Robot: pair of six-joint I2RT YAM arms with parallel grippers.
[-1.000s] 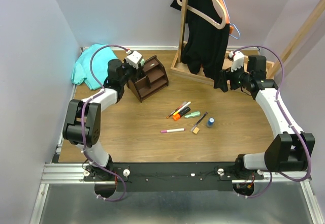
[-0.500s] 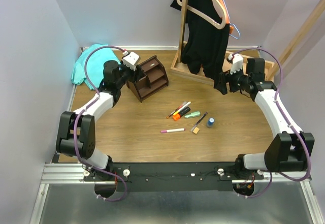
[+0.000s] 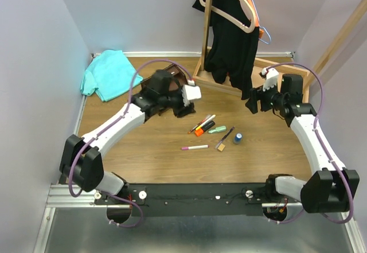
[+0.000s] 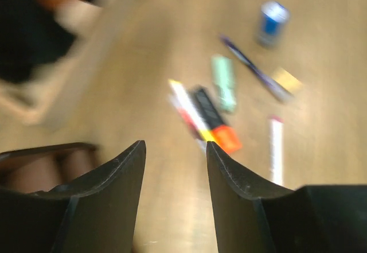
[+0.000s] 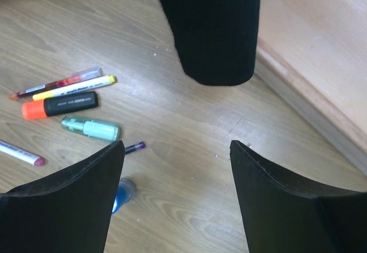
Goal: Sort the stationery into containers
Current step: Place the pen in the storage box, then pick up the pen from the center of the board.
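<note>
Here the left gripper (image 3: pixel 184 111) hangs over the desk organizer (image 4: pixel 35 170), which the arm mostly hides from above. Its jaws stand partly open with nothing between them. The stationery lies loose on the table (image 3: pixel 143 150) just right of it, toward the bases: the orange marker (image 3: pixel 202 129) nearest, slanting, then the green marker (image 3: pixel 217 129), pen (image 3: pixel 228 133), tan block (image 3: pixel 220 146) and blue cylinder (image 3: pixel 237 138). Further right, the right gripper (image 3: pixel 253 102) gapes wide and empty beside a black garment (image 5: pixel 212 29), so the left arm looks better placed. The left wrist view is blurred. The right wrist view is sharp but misses the block.
</note>
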